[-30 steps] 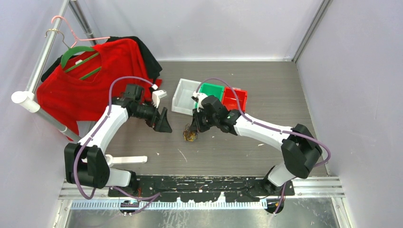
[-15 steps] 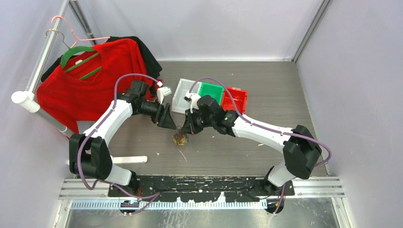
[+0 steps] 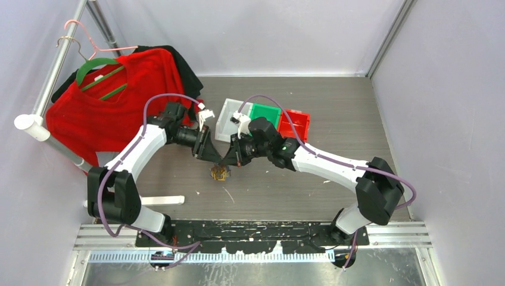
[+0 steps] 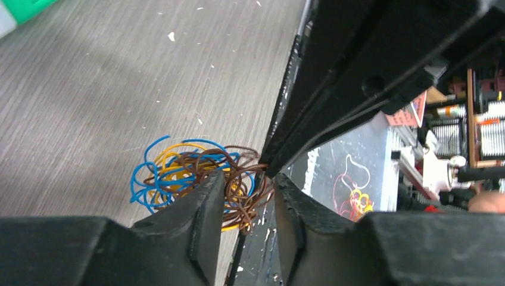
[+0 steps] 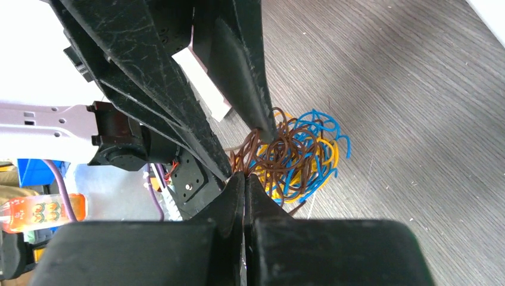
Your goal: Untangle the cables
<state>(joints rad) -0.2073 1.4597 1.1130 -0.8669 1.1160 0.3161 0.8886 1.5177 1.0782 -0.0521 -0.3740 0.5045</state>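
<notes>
The cables (image 3: 220, 173) form one small ball of blue, yellow and brown strands at the table's middle, just below the two gripper tips. My right gripper (image 3: 230, 162) is shut on brown strands at the ball's edge (image 5: 245, 177). My left gripper (image 3: 221, 161) meets it tip to tip from the left. Its jaws stand narrowly apart (image 4: 247, 182), with brown loops of the cables (image 4: 178, 173) lying between them. The rest of the cables (image 5: 301, 155) bunch beyond the right fingertips. Whether the ball touches the table I cannot tell.
A white bin (image 3: 229, 116), a green bin (image 3: 265, 113) and a red bin (image 3: 296, 123) stand side by side just behind the grippers. A red garment (image 3: 101, 101) hangs on a rack at the left. A white bar (image 3: 161, 201) lies near the left arm's base.
The right gripper carried the tangle leftwards. The left gripper came right to meet it, and its jaws narrowed around the brown strands.
</notes>
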